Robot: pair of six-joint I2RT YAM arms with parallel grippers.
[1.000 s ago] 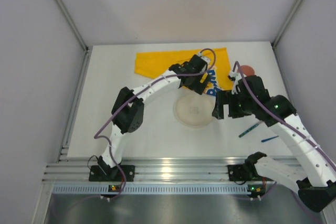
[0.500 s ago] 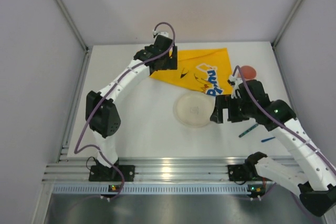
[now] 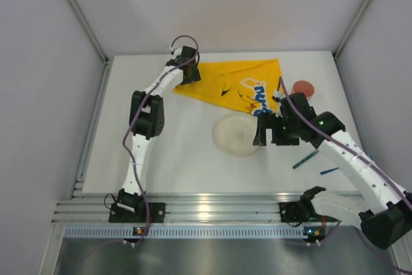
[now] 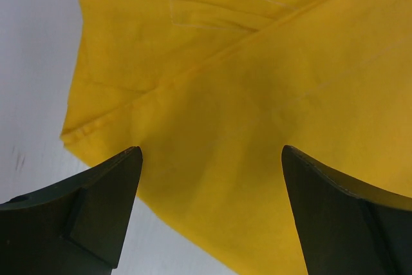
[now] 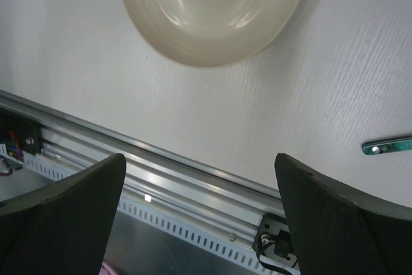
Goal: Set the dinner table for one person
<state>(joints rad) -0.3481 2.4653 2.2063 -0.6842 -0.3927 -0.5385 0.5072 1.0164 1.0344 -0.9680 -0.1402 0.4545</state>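
Counter [image 3: 180,152]: white, matte, filling the enclosure floor from the near rail [image 3: 212,209] to the far wall.

On it:
- Yellow cloth [image 3: 235,82] at the far centre, lying flat, with one flap folded over and a blue print on its right part.
- Cream plate [image 3: 236,134] at the middle, just nearside of the cloth. Contact cannot be told.
- Small red round item [image 3: 302,87] just right of the cloth's right corner.
- Teal utensil [image 3: 305,159] and blue utensil [image 3: 330,170] near the right edge, apart from each other. Type cannot be told.

Left fingers [image 4: 96,204]: spread wide, grasping nothing, over the cloth's left corner.

Right fingers [image 5: 71,204]: spread wide, grasping nothing, over bare counter just right of the plate.
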